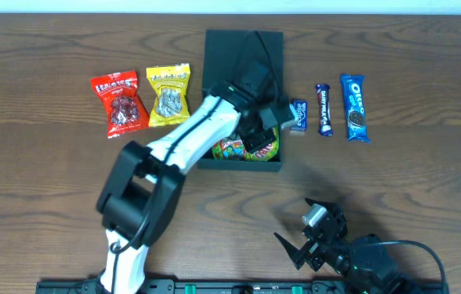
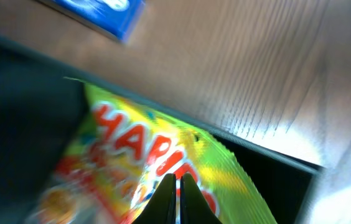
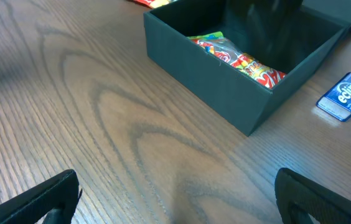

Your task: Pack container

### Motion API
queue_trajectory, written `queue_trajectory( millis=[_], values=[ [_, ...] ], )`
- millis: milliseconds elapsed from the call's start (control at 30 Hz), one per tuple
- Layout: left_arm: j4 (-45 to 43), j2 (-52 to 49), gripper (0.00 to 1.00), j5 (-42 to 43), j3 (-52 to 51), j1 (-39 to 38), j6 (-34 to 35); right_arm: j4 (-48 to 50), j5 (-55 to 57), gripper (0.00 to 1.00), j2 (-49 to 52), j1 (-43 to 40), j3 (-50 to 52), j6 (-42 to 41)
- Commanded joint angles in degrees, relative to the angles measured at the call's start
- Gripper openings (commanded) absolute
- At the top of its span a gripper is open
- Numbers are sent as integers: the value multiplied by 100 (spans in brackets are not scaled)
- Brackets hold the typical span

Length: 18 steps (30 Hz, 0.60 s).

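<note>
The container [image 1: 243, 96] is a dark square box with its lid [image 1: 243, 47] folded open at the back; its front wall [image 3: 213, 93] also faces the right wrist view. A colourful Haribo bag [image 1: 251, 148] sits low in the front of the box, tilted toward the front right corner. My left gripper [image 1: 263, 133] reaches over the box, and in its own view the fingers [image 2: 177, 180] are pressed together at the bag [image 2: 138, 149]. My right gripper [image 1: 306, 238] stands wide open over bare table, well in front of the box, with nothing between its fingers [image 3: 32, 199].
A red packet [image 1: 119, 104] and a yellow packet [image 1: 168, 95] lie left of the box. To its right lie a small blue Eclipse pack [image 1: 299, 115], a purple chocolate bar [image 1: 324, 109] and a blue Oreo pack [image 1: 355, 107]. The left arm crosses the box.
</note>
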<state>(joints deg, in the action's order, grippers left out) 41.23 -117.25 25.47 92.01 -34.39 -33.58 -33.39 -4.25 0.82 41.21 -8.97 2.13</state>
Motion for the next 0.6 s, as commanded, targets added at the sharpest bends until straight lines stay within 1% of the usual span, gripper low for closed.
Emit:
queue_trajectory(
  millis=[0, 133, 233, 400, 567],
  values=[
    [52, 636, 6, -138, 221, 208, 411, -2, 39, 99, -50, 55, 33, 72],
    [179, 1163, 6, -210, 219, 452, 861, 0, 39, 99, -50, 55, 33, 72],
    [450, 1523, 6, -210, 219, 667, 1222, 0, 39, 99, -50, 55, 33, 70],
    [1152, 1941, 6, -205, 219, 1023, 1440, 0, 39, 99, -50, 55, 33, 70],
    [1797, 2135, 6, -164, 219, 1340, 1458, 22, 42, 99, -50, 55, 33, 72]
  ],
)
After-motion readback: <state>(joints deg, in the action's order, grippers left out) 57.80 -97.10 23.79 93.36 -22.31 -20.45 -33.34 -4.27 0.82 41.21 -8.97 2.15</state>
